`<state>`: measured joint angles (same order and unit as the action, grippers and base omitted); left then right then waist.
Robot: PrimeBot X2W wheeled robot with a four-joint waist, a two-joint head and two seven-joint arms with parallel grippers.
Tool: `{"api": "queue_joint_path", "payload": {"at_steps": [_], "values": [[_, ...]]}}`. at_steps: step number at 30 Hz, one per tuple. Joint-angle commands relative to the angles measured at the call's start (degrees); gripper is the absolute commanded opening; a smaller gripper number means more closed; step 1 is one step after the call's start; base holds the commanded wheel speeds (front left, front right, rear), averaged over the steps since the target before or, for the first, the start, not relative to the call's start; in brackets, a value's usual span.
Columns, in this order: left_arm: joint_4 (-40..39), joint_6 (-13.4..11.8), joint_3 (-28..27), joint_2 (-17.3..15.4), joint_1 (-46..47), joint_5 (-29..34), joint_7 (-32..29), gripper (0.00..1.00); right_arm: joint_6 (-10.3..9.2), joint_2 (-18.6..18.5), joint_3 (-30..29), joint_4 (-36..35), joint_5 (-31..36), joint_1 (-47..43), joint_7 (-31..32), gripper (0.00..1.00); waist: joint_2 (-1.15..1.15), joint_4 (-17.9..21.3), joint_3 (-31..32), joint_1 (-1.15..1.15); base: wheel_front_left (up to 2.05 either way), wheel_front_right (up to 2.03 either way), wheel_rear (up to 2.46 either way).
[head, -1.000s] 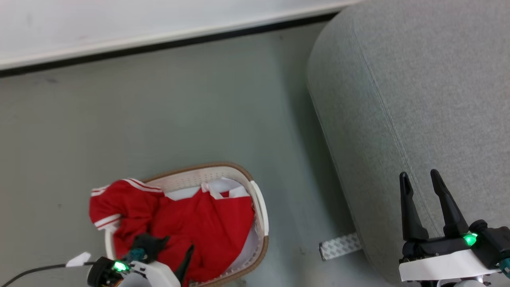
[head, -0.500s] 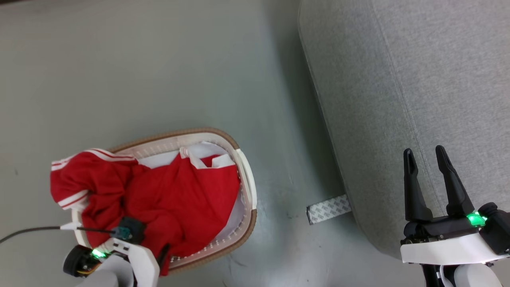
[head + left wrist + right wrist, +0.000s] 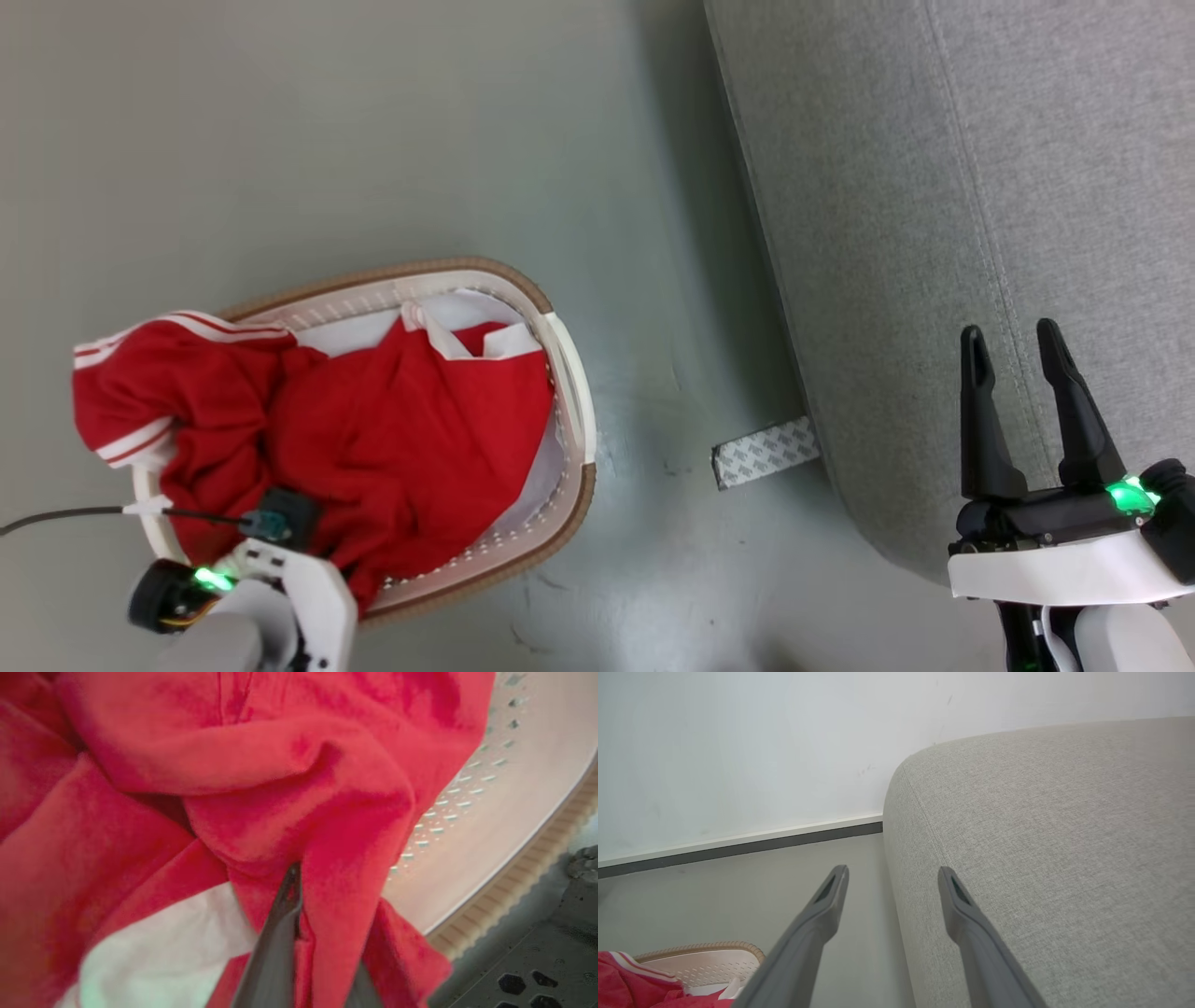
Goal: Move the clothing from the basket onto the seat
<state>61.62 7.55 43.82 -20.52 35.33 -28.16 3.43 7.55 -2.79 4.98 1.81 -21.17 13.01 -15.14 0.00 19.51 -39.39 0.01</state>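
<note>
Clothing (image 3: 401, 429), bright red, lies heaped in the basket (image 3: 571, 373) at lower left, with one striped sleeve spilling over the left rim. My left gripper (image 3: 299, 905) reaches down into the heap by the near rim, pinched on a red fold. A patterned tape strip (image 3: 766, 453) lies on the floor (image 3: 373, 140) between basket and seat (image 3: 934, 233). My right gripper (image 3: 1010, 331) hovers over the seat's edge, fingers spread, holding nothing. A second ago the left fingers showed parted above the fabric, and my head camera has tipped since.

Grey floor (image 3: 373, 140), patterned white strip (image 3: 766, 452), white wall (image 3: 738, 742), dark baseboard (image 3: 738, 848)
</note>
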Motion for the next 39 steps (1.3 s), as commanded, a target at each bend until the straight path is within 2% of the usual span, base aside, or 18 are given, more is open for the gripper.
{"api": "queue_joint_path", "payload": {"at_steps": [1,9,16,21,29,33,36,39], "values": [[-0.26,-0.11,0.11,0.33,0.62,-1.03,1.01,0.00,-0.12,-0.17,-0.45,0.26,0.32,0.38,-0.02,1.00,0.00,-0.51,1.11,-0.01,0.00,0.00,0.00],[-4.02,-0.11,-0.20,2.65,-0.69,-7.83,7.36,0.00,-0.12,-0.20,-0.62,2.30,1.92,-1.72,-0.02,1.00,0.00,-3.88,11.56,-0.01,0.00,0.00,0.00],[-7.97,-0.12,-1.68,3.49,-2.40,-12.04,10.05,0.00,-0.12,-0.22,0.13,4.86,3.53,-4.44,-0.01,1.00,0.00,-7.30,23.21,-0.01,0.00,0.00,0.00],[-12.65,-1.09,-3.37,4.66,-3.48,-13.78,10.90,0.00,-0.12,-0.21,0.43,6.37,5.07,-6.53,-0.02,1.00,0.00,-9.26,29.73,-0.01,0.00,0.00,0.00],[-25.94,-4.75,-4.30,3.73,-5.12,-14.46,9.67,0.00,-0.12,-0.22,1.65,7.79,6.11,-9.06,-0.02,1.00,0.00,-10.46,36.34,-0.01,0.00,0.00,0.00],[-35.25,-7.40,-4.95,1.81,-6.28,-14.67,7.21,0.00,-0.12,-0.19,3.29,8.33,6.56,-9.91,-0.02,1.00,0.00,-10.65,38.21,-0.01,0.00,0.00,0.00],[-42.74,-9.76,-5.82,0.01,-6.72,-14.85,5.49,0.00,-0.12,-0.18,5.66,8.24,7.03,-9.60,-0.01,1.00,0.00,-10.74,38.76,-0.01,0.00,0.00,0.00],[-49.55,-12.01,-6.53,-1.75,-7.24,-14.61,3.57,0.00,-0.12,-0.15,10.84,9.05,7.59,-8.53,-0.01,1.00,0.00,-10.72,39.20,-0.01,0.00,0.00,0.00]]}}
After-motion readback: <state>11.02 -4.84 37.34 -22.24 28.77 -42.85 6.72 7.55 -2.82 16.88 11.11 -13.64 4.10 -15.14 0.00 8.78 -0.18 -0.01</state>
